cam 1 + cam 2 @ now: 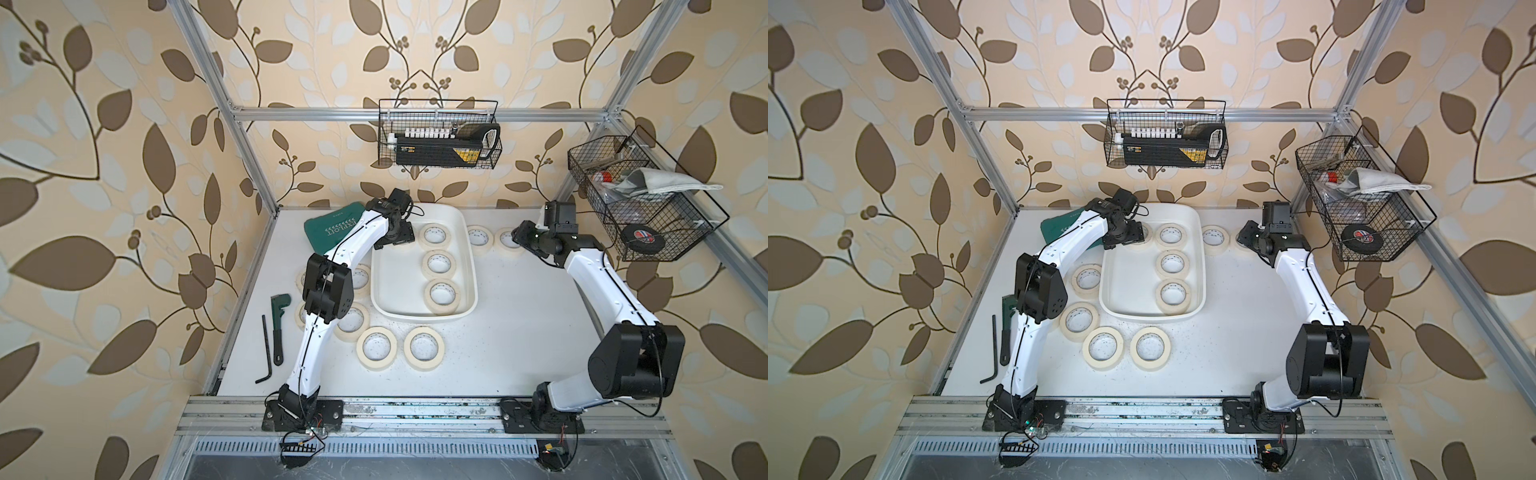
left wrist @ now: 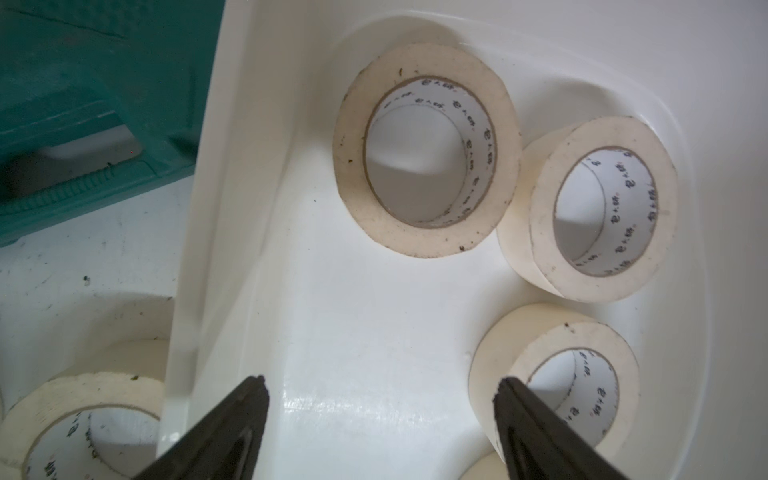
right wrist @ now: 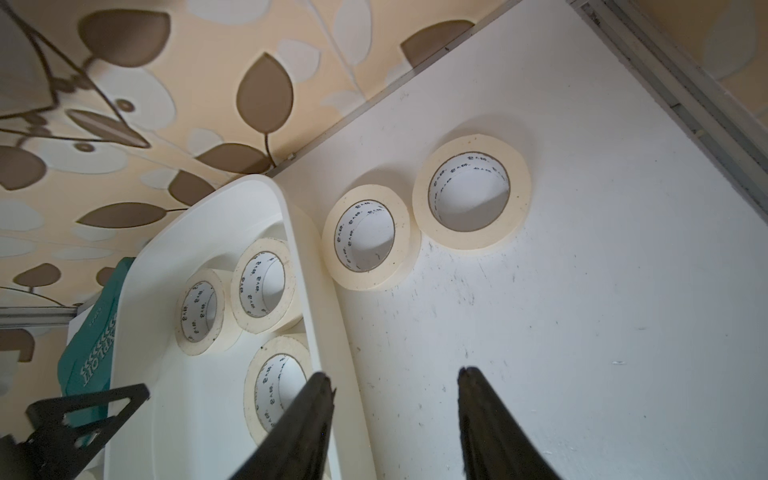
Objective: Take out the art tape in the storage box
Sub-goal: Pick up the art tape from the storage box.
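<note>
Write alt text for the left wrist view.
The left claw hangs open above the white storage box, where three cream masking-tape rolls lie flat and a fourth peeks in. Outside it sit a green tool case and another roll.

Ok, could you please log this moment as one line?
left gripper: open, over storage box | right gripper: open, empty | art tape: four rolls in box

The left end effector [image 1: 397, 239] hovers over the storage box [image 1: 399, 286], where four art tape rolls [image 1: 439, 263] show.
</note>
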`<act>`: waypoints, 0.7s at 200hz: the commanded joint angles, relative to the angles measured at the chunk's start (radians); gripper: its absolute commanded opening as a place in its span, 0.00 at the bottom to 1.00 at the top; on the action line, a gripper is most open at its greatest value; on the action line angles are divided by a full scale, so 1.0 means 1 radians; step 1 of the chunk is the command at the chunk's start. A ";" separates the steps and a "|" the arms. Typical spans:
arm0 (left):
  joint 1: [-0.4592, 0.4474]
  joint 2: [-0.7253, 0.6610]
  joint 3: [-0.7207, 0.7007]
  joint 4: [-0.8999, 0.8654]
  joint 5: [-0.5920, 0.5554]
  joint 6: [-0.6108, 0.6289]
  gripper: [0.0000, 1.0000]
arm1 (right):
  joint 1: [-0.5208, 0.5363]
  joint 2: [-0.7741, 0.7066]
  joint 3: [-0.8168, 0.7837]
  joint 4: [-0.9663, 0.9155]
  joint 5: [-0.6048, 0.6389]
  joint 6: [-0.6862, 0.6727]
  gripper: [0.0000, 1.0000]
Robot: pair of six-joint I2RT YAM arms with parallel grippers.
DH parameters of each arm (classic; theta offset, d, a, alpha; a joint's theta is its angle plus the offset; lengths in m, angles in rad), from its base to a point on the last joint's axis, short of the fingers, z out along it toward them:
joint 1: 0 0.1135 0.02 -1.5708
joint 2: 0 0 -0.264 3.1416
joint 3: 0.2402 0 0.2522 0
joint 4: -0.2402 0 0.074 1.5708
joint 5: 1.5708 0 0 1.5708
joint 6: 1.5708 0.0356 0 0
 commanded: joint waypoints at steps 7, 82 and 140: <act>0.014 0.045 0.083 0.048 -0.062 -0.005 0.84 | 0.006 -0.032 -0.042 -0.041 -0.011 0.003 0.51; 0.029 0.131 0.133 0.142 -0.113 0.004 0.64 | 0.013 -0.034 -0.053 -0.073 -0.020 0.003 0.51; 0.048 0.188 0.151 0.179 -0.113 0.005 0.60 | 0.013 -0.030 -0.063 -0.073 -0.020 0.001 0.51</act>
